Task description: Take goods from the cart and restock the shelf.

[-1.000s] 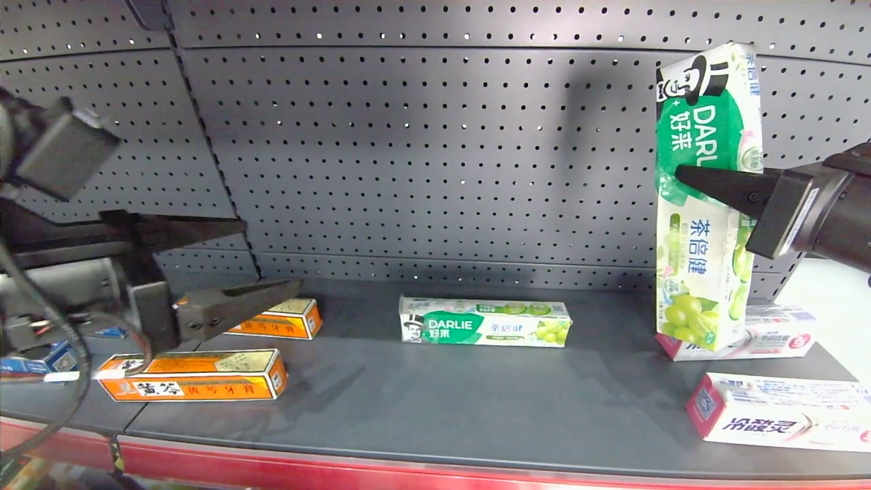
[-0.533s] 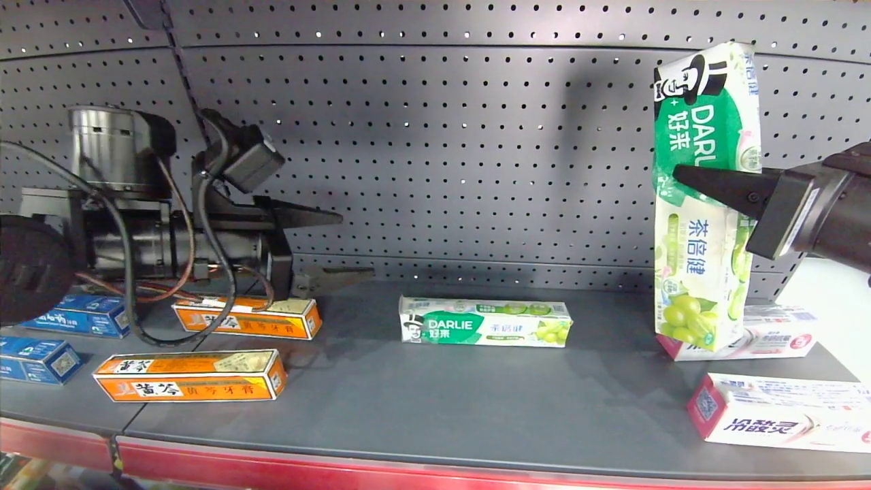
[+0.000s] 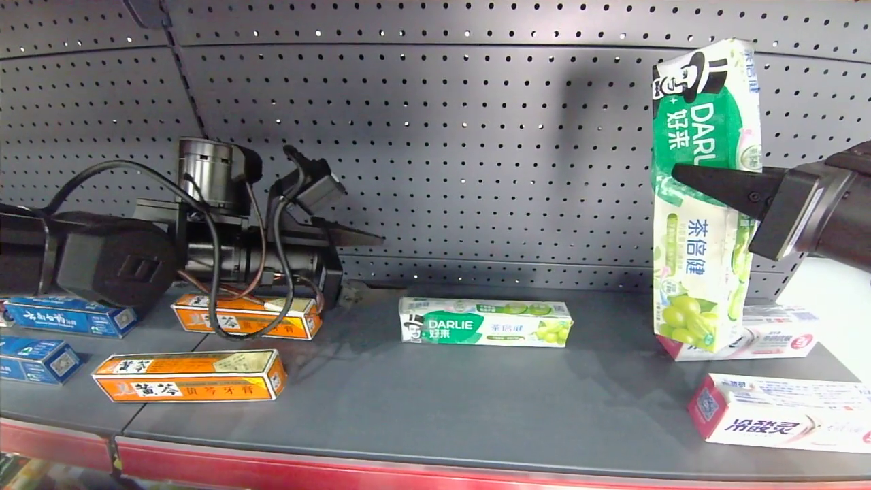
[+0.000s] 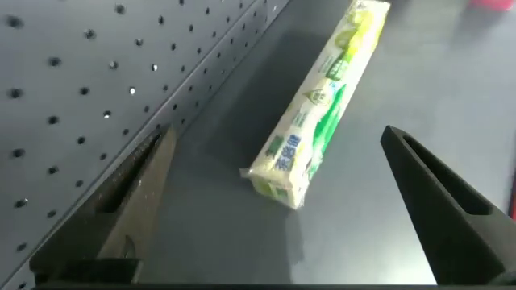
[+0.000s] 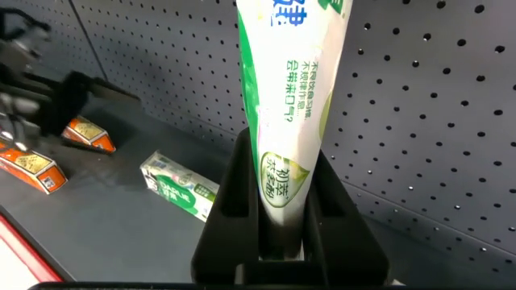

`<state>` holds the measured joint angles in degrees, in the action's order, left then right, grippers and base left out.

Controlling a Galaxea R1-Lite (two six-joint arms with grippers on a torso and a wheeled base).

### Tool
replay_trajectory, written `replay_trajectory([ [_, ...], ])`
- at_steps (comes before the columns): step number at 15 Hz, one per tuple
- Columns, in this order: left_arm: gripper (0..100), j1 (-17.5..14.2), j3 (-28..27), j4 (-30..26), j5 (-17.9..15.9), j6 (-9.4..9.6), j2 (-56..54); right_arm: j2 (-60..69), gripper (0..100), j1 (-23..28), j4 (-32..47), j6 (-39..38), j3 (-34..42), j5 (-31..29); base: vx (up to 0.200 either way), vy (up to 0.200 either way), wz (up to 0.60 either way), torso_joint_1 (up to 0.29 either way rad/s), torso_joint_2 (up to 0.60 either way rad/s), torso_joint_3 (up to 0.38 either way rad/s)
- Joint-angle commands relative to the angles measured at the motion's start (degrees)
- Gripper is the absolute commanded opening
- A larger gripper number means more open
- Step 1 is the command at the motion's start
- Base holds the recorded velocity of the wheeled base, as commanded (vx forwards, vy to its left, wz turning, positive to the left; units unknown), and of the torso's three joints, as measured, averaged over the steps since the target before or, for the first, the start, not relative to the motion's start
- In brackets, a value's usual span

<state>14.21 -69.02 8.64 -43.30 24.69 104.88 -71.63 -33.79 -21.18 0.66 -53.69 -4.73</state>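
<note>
Describer: Moved since a second ago: the left gripper (image 3: 371, 267) has travelled along the shelf (image 3: 442, 401), away from the front edge and toward the middle.

Reader: What lies nearest?

Describer: At the front edge, an orange box (image 3: 190, 374) on the left and a white-and-red box (image 3: 782, 412) on the right, both lying flat. Farther in, a lying green box (image 3: 485, 322) sits mid-shelf. The left gripper's jaws are spread wide, aimed at its end and near it, not touching.

Reader: And the item being stocked?

Describer: The held green toothpaste box (image 3: 701, 122) stands upright above the shelf's right end, clamped at mid-length by the right gripper (image 3: 714, 187), well out from the pegboard wall (image 3: 442, 156).

Reader: How will it handle?

Describer: Probably soft, wrinkled plastic packaging that bends and squeezes easily. A gentle mid-length grip seems best.
</note>
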Motion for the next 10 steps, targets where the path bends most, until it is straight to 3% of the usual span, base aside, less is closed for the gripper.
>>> replay_trajectory([
  [1, 100, 1.61, -0.50, 0.06, 1.20, 0.10, 1.74, 0.00, 0, 0.04, -0.01, 0.04, 0.07, -0.02, 0.000, 0.000, 0.00, 0.000, 0.00, 0.000],
  [4, 100, 1.43, -1.03, -0.12, 0.85, 4.49, 4.72, 0.09, 0, 0.04, -0.09, 0.04, 0.51, -0.10, 0.000, 0.000, 0.00, 0.000, 0.00, 0.000],
  [6, 100, 1.69, -1.38, -0.03, -0.82, 4.85, 6.31, 0.09, 0, 0.04, -0.18, 0.04, 1.39, -0.10, 0.000, 0.000, 0.00, 0.000, 0.00, 0.000],
  [7, 100, 1.69, -2.43, -0.12, -0.82, 5.99, 7.71, 0.09, 0, 0.04, -0.18, 0.04, 1.57, -0.10, 0.000, 0.000, 0.00, 0.000, 0.00, 0.000],
  [8, 100, 1.69, -3.22, -0.56, -0.64, 7.04, 8.24, 0.09, 0, 0.04, -0.18, 0.04, 1.57, -0.10, 0.000, 0.000, 0.00, 0.000, 0.00, 0.000],
  [10, 100, 2.48, -4.98, -3.37, 1.82, 7.39, 8.68, 0.09, 0, 0.04, -0.18, 0.04, 1.66, -0.10, 0.000, 0.000, 0.00, 0.000, 0.00, 0.000],
])
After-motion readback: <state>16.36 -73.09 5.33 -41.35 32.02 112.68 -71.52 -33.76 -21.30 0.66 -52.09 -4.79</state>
